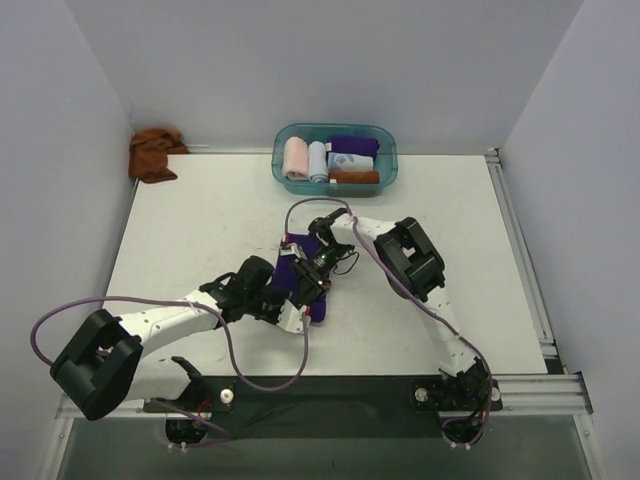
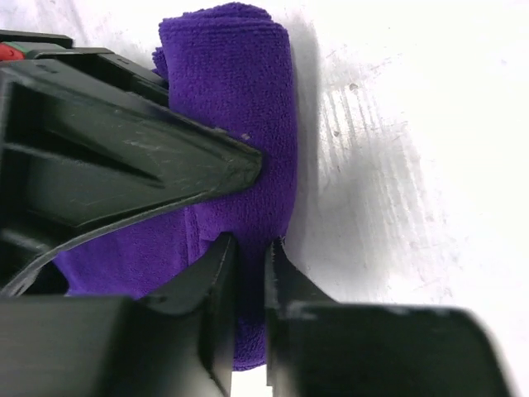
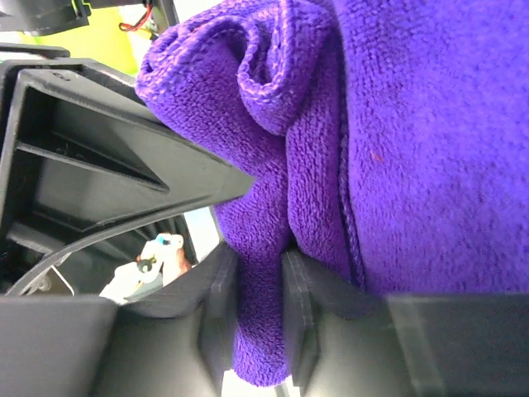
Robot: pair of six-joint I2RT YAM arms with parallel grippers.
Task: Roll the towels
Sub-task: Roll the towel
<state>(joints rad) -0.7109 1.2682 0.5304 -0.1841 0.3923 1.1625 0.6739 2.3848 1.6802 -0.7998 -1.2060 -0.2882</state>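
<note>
Your table [image 1: 200, 220] carries: teal bin [image 1: 279, 158] of rolled cloths [image 1: 296, 158], far edge; brown towel [image 1: 152, 154], crumpled, far-left corner; purple towel [image 1: 292, 268], partly rolled, mid-table; left gripper [image 2: 250, 248] and right gripper [image 3: 260, 260], jaws of each clamped on the purple towel.

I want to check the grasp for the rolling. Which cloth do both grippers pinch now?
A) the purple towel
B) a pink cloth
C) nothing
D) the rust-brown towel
A: each wrist view shows the purple towel pinched by the left gripper and the right gripper; the rust-brown towel lies crumpled in the far-left corner.
</note>
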